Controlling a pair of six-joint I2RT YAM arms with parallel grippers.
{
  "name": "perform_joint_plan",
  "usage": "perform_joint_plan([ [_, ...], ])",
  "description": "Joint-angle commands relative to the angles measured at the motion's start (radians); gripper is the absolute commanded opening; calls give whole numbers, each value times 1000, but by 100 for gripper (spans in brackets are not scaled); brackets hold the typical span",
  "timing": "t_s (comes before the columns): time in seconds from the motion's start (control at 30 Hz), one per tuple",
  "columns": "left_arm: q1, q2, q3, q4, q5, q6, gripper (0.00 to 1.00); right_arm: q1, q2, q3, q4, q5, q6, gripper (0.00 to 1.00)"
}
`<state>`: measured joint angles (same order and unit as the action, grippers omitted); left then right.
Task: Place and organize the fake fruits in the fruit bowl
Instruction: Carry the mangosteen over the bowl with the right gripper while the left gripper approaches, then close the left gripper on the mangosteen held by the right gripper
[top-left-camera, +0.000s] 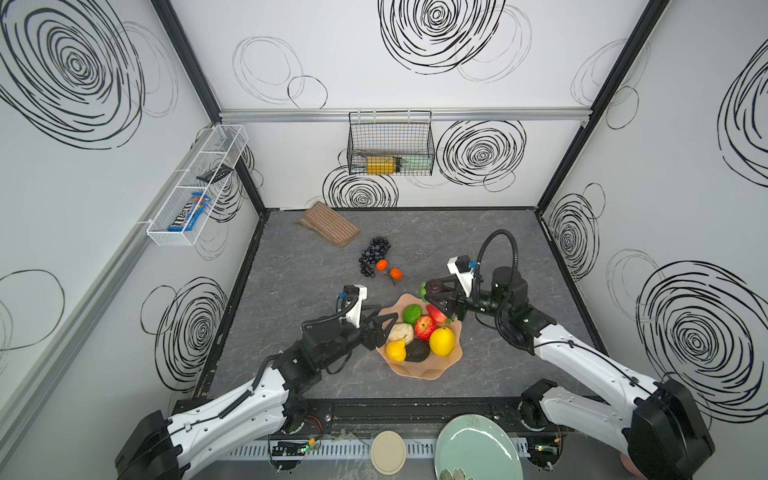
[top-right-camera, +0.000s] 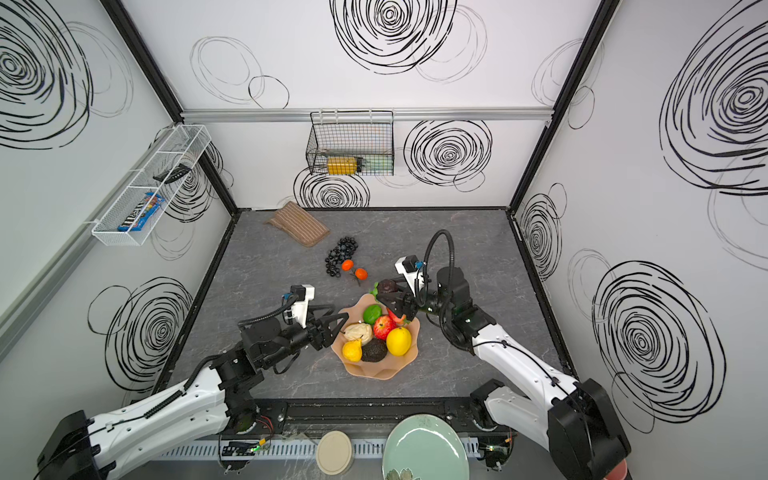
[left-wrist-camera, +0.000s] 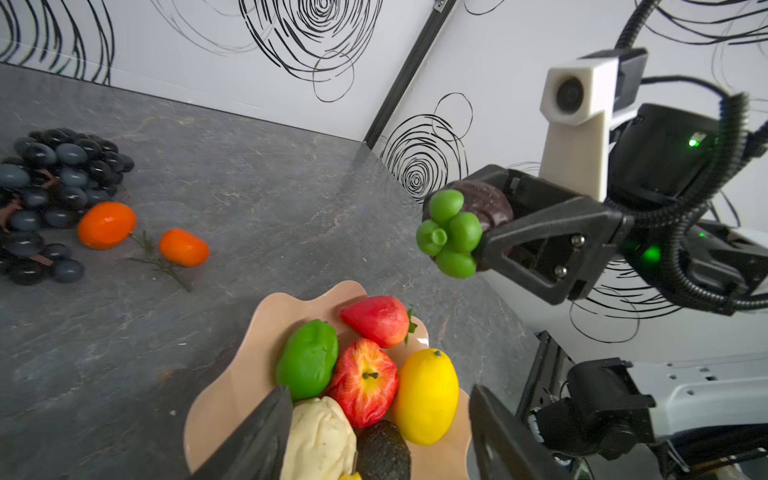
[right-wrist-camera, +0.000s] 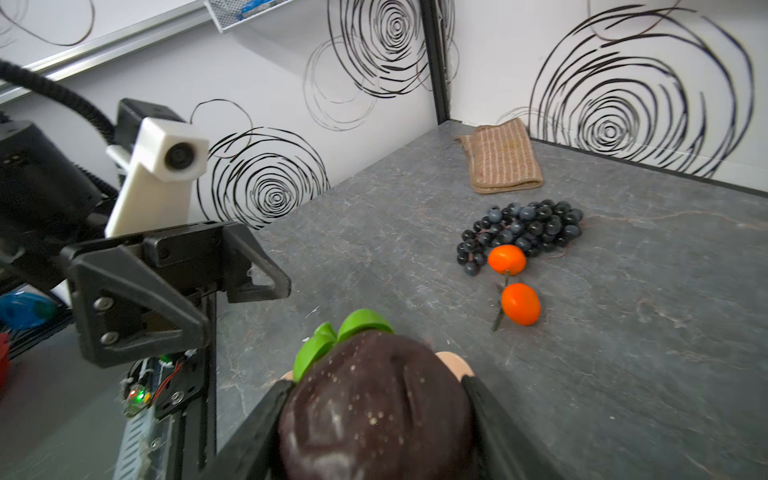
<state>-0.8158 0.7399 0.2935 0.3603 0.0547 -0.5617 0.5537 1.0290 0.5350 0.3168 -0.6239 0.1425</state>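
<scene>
Right wrist: purple fruit (right-wrist-camera: 374, 419) inside right pincer (right-wrist-camera: 376, 382)

Robot lab test cell: swirl-printed wall panels (top-left-camera: 332, 54), alu frame rail (top-left-camera: 291, 114), 2 arms (top-left-camera: 582, 353) on tabletop (top-left-camera: 311, 266).
</scene>
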Motion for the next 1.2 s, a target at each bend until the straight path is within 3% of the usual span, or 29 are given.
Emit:
perform_joint_plan([
  [0.0,-26,-1,29,33,9,-32,67,41,-43,-50,57,-28,43,59],
  [0.47,-104,142,79,162,46,-67,47,122,-106,-123,91,8,92,59],
  [0.87,-120,176,98,183,53,-55,42,140,-96,-115,98,20,91,59],
  [1.17,-120,176,96,177,52,-46,31,176,-80,-108,112,35,95,59],
])
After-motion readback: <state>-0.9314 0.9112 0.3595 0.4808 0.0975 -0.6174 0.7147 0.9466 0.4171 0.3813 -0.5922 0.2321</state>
